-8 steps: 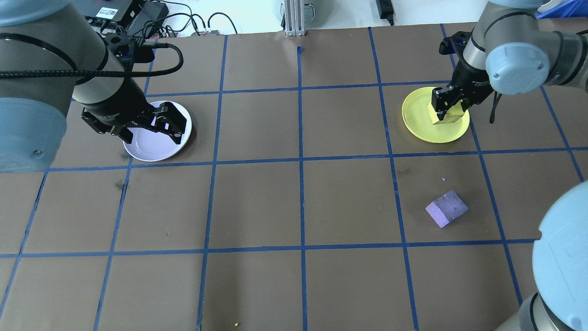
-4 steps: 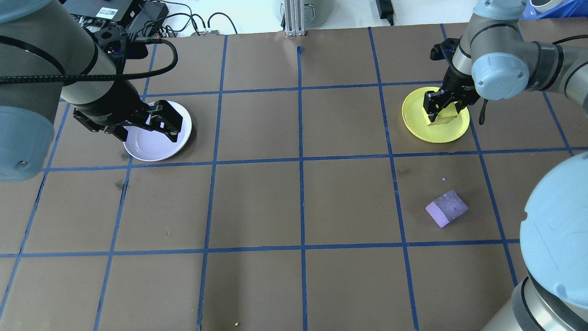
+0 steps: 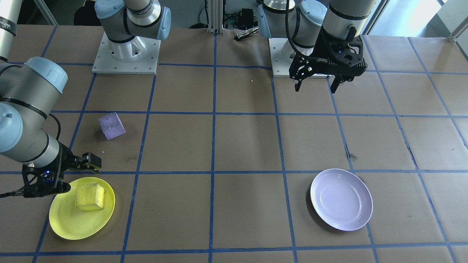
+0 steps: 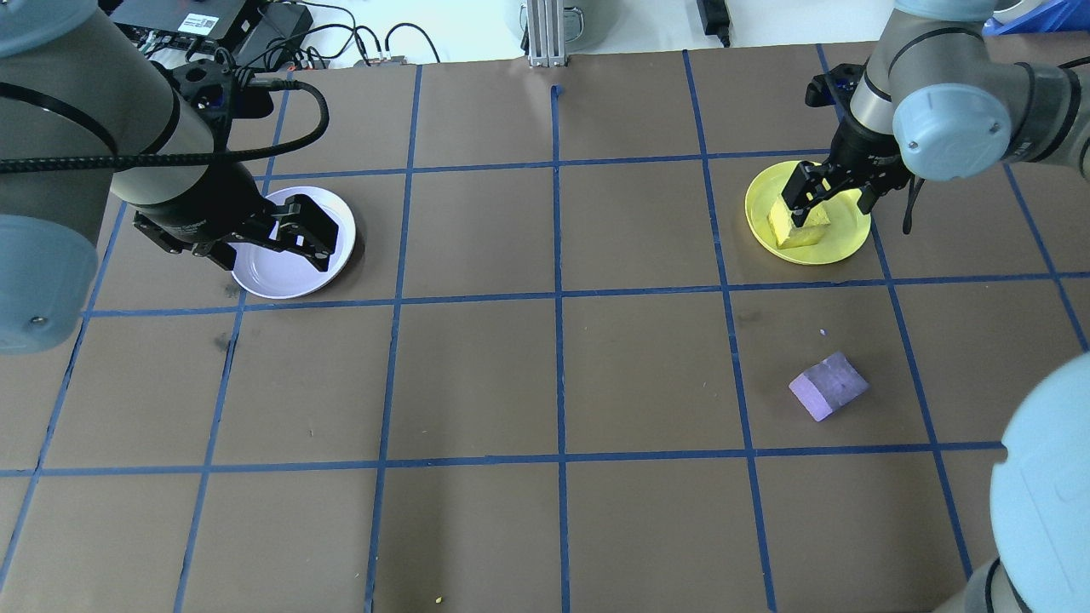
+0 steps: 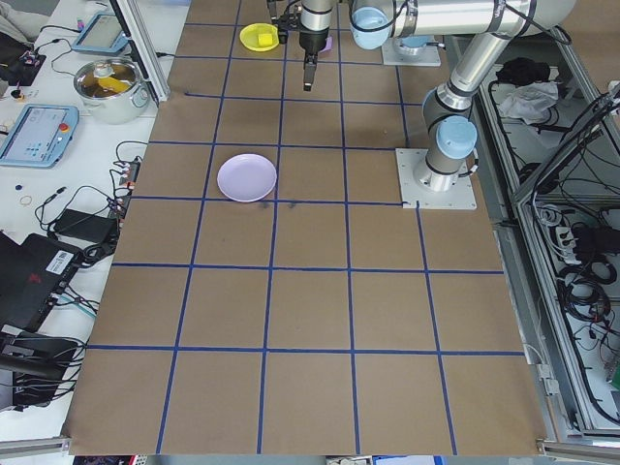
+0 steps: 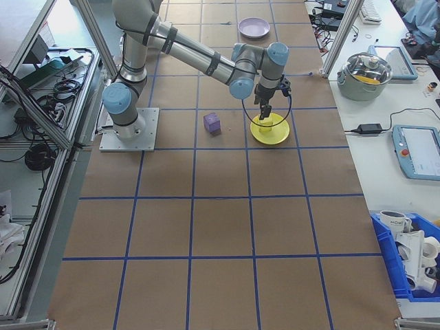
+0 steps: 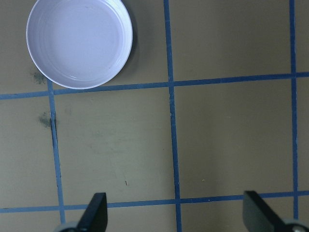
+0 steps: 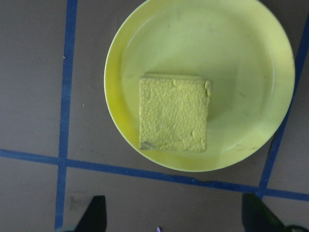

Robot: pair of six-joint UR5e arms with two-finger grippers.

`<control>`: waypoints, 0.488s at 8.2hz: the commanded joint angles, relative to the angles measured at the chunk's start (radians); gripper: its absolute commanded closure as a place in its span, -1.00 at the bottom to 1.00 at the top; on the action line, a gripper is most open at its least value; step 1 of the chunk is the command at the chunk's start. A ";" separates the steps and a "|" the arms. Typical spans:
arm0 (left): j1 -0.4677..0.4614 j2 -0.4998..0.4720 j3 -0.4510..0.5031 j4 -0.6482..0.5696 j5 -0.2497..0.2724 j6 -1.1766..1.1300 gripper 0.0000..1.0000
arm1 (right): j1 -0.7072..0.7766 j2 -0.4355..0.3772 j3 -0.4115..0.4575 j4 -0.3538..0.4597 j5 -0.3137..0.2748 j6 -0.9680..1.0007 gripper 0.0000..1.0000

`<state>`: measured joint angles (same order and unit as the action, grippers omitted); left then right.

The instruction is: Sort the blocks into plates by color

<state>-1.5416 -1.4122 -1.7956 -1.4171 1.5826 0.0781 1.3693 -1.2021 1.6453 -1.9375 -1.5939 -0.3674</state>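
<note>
The yellow block lies flat in the yellow plate, free of any finger. Well above it hangs my right gripper, open and holding nothing. In the overhead view the right gripper partly covers the yellow block on its plate. The purple block lies alone on the table, nearer the robot than that plate. The lavender plate holds nothing. My left gripper is open and raised, on the robot's side of the lavender plate.
Brown paper with a blue tape grid covers the table. Cables and electronics lie past the far edge, next to an aluminium post. A small yellow crumb lies near the front edge.
My right gripper has let go of the yellow block, which now rests in the yellow plate, and hangs above it. The left arm has drifted slightly back.
</note>
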 commanded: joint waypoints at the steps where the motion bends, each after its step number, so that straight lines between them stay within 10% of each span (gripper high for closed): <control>1: 0.002 0.025 -0.001 0.000 -0.003 0.002 -1.00 | 0.002 -0.190 0.205 0.132 -0.012 -0.045 -1.00; 4: 0.002 0.036 -0.001 0.001 0.000 0.000 -1.00 | 0.001 -0.371 0.457 0.051 -0.136 -0.293 -0.96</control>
<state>-1.5403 -1.3820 -1.7963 -1.4168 1.5826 0.0809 1.3711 -1.4756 1.9799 -1.8576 -1.6485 -0.4796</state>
